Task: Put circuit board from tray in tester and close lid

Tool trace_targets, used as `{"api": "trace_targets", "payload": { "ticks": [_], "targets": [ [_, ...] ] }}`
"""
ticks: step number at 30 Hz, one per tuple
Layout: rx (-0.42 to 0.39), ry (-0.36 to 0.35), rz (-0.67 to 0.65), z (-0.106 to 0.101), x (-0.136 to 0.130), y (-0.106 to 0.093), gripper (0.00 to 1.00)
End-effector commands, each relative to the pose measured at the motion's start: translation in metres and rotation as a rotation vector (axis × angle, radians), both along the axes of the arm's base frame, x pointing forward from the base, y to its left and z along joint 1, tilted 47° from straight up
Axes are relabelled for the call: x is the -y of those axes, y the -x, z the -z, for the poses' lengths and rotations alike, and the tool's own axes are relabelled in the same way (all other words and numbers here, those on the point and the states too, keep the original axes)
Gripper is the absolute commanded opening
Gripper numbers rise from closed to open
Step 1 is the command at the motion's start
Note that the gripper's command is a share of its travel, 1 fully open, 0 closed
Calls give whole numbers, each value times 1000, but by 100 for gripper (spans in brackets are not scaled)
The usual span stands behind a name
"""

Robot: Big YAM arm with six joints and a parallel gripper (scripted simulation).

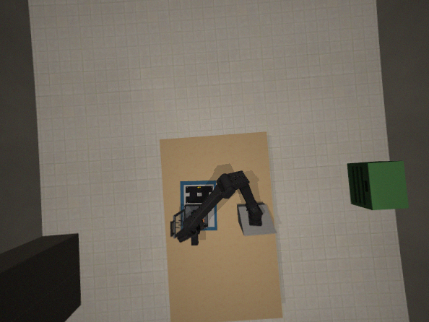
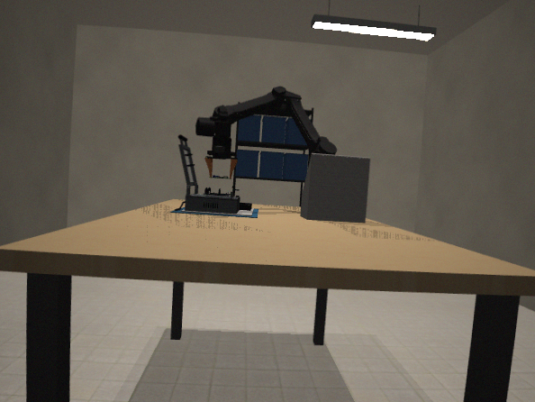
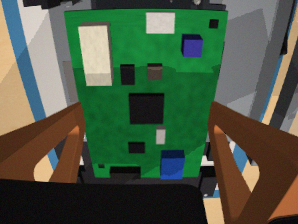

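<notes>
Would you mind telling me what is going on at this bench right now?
A single robot arm is loading a green circuit board into a tester. Its hand grips the board by its long edges and holds it above the tester, not yet set down. The tester's lid stands open, nearly upright, so seating the board and closing the lid are not yet done.

The gripper holds the circuit board above the tester, lid upright.
</notes>
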State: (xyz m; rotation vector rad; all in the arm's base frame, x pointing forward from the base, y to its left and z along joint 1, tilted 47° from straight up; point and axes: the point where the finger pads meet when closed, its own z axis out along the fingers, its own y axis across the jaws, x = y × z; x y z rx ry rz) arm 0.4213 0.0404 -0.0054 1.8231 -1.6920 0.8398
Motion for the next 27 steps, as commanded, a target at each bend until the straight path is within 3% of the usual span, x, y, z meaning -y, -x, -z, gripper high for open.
{"api": "trace_targets", "payload": {
  "ticks": [1,18,27],
  "targets": [
    [56,-25,-27,-14,-24,-18,72],
    [42,-20,-27,-5,-17,-15,72],
    [19,-8,-7,10,8,-9,72]
  ]
}}
